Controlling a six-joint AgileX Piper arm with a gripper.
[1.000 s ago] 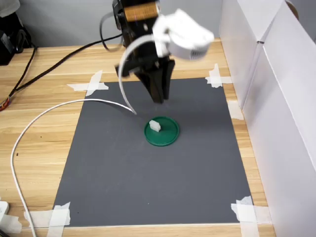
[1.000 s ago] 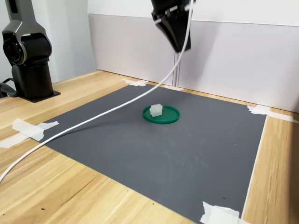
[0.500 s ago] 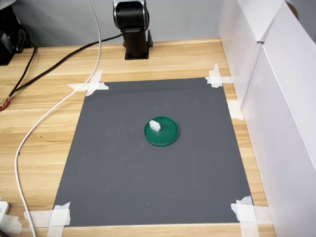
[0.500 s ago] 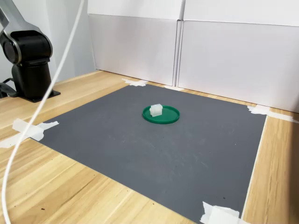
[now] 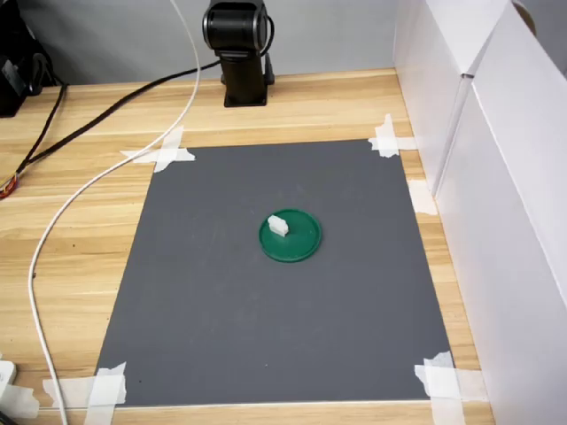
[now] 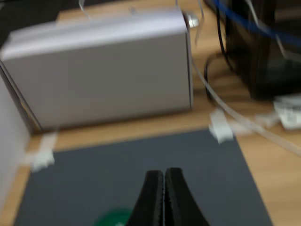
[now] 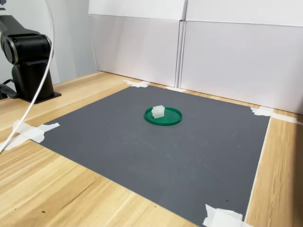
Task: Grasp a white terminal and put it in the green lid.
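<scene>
The white terminal (image 5: 278,225) (image 7: 158,111) rests inside the green lid (image 5: 298,245) (image 7: 169,119), near its rim, in the middle of the dark grey mat in both exterior views. My gripper (image 6: 164,176) shows only in the wrist view, high above the mat, with its two black fingers pressed together and nothing between them. A blurred edge of the green lid (image 6: 113,218) shows beside the fingers in the wrist view. The gripper is out of frame in both exterior views, where only the arm's black base (image 5: 236,40) (image 7: 28,61) appears.
A dark grey mat (image 5: 266,301) is taped to the wooden table. White box walls (image 5: 496,177) (image 7: 213,52) stand along one side. A white cable (image 5: 53,239) hangs and trails across the table's left in the first exterior view. Black cables (image 5: 106,102) lie near the base.
The arm and gripper rose from above the lid and left both exterior views. The white cable swung with it. The terminal stayed in the lid.
</scene>
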